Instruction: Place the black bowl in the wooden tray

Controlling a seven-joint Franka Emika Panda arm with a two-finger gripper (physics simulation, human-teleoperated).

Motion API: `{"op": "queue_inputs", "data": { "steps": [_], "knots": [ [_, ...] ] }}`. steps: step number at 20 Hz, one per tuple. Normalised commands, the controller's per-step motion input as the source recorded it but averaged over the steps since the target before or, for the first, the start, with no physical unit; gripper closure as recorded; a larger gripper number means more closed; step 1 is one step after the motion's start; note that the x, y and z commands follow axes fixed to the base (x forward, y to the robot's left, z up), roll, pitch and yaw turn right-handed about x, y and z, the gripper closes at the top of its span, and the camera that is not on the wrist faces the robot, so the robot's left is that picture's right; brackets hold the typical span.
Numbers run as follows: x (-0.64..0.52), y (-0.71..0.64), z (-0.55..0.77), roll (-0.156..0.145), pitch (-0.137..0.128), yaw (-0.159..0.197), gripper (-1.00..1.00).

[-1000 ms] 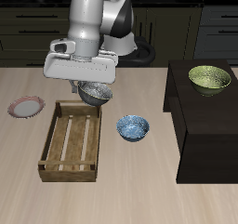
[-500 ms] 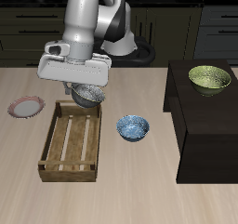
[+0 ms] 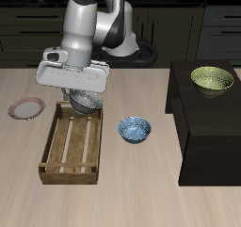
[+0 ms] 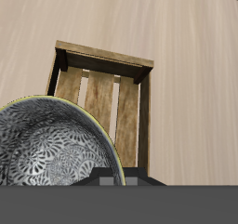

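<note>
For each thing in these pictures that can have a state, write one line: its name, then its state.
gripper: shut on the black bowl, above the tray's back end
black bowl: held in the air, tilted
wooden tray: flat on the table, nothing in it
blue-patterned bowl: upright on the table
yellow-green bowl: upright on the dark block
pink-rimmed plate: flat on the table

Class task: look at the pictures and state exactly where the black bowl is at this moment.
The black bowl hangs in the gripper, lifted above the back end of the wooden tray, beyond the blue-patterned bowl.
</note>
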Motion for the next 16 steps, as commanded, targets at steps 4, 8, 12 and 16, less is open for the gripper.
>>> {"op": "queue_inputs", "data": {
  "steps": [4, 8, 12, 16],
  "knots": [
    [0.06, -0.10, -0.29, -0.013, 0.033, -0.010, 1.00],
    [0.09, -0.03, -0.25, -0.005, 0.038, -0.013, 1.00],
    [0.04, 0.04, -0.24, 0.009, 0.045, 0.013, 1.00],
    [0.11, 0.03, -0.30, -0.018, 0.046, 0.023, 1.00]
  ]
}}
